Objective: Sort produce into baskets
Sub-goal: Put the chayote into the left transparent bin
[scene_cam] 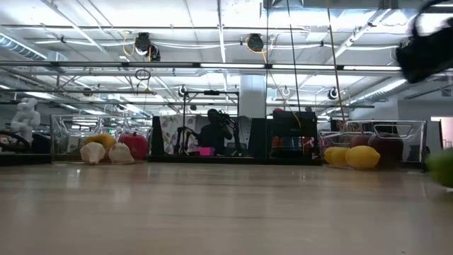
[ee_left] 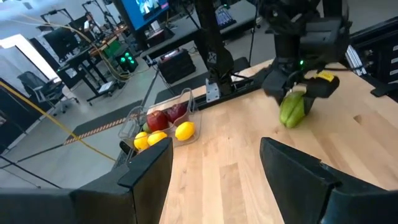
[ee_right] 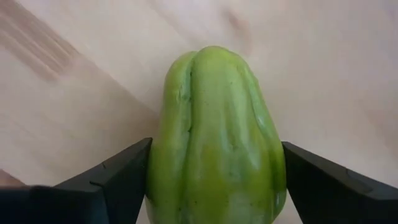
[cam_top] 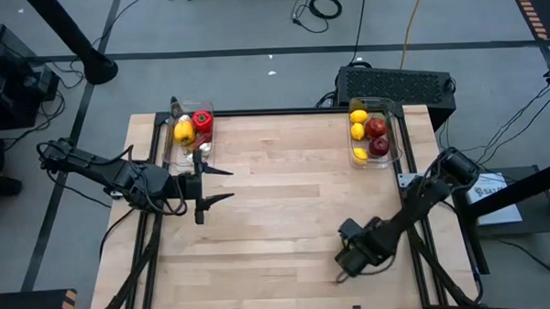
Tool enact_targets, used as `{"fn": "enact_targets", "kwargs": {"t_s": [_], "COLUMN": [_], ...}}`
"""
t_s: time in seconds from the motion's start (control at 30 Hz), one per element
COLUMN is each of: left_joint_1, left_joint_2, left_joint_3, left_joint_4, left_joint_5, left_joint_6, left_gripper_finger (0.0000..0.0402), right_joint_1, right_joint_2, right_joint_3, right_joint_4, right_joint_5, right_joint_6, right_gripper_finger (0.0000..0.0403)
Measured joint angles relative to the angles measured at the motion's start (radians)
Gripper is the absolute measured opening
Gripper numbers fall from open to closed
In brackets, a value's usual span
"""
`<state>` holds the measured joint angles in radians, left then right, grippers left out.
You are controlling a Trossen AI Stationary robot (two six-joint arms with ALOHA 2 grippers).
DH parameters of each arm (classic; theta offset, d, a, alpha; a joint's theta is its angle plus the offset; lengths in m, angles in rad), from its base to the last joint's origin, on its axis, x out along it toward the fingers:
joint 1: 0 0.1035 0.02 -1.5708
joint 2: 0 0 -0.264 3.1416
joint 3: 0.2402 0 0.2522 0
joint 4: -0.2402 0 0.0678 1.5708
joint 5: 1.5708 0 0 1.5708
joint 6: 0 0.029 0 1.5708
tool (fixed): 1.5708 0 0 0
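My right tool (ee_right: pixel 214 180) holds the green pepper (ee_right: pixel 214 134) between its fingers — long axis running straight ahead of the tool, low over the tabletop (cam_top: pixel 277 209). My left tool (cam_top: pixel 214 187) stands wide, farther off.

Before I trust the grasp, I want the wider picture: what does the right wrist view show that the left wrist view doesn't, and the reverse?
Only the right wrist view shows the contact up close: the right gripper has a finger on each side of the green pepper, both against its skin, with bare table behind.

Only the left wrist view shows the left gripper open and empty, and a basket at the table's edge holding lemons and apples, with the room beyond.

Both show the green pepper between the right gripper's fingers, and the wooden table.
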<state>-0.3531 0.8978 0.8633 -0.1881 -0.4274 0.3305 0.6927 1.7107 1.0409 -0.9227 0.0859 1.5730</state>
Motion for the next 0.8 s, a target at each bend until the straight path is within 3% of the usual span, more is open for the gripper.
{"fn": "enact_targets", "kwargs": {"t_s": [0.23,0.47,0.6,0.7,0.8], "left_joint_1": [0.017,0.032,0.032,0.032,0.031], "left_joint_2": [0.012,0.061,0.087,0.092,0.09], "left_joint_3": [0.0,0.0,0.0,0.0,0.0], "left_joint_4": [0.0,-0.004,-0.003,0.033,0.038], "left_joint_5": [0.0,0.001,-0.001,-0.078,-0.091], "left_joint_6": [0.016,0.016,0.012,-0.098,-0.115], "left_gripper_finger": [0.0248,0.0248,0.0248,0.0252,0.0262], "right_joint_1": [-0.167,-0.298,-0.37,-0.424,-0.469], "right_joint_2": [0.0,0.0,0.001,0.001,0.001], "right_joint_3": [0.0,0.007,0.065,0.137,0.219], "right_joint_4": [0.22,0.518,0.563,0.556,0.558], "right_joint_5": [0.092,0.093,0.092,0.099,0.104], "right_joint_6": [-0.397,-0.851,-1.065,-1.201,-1.324], "right_gripper_finger": [0.0322,0.0322,0.0322,0.0322,0.0322]}}
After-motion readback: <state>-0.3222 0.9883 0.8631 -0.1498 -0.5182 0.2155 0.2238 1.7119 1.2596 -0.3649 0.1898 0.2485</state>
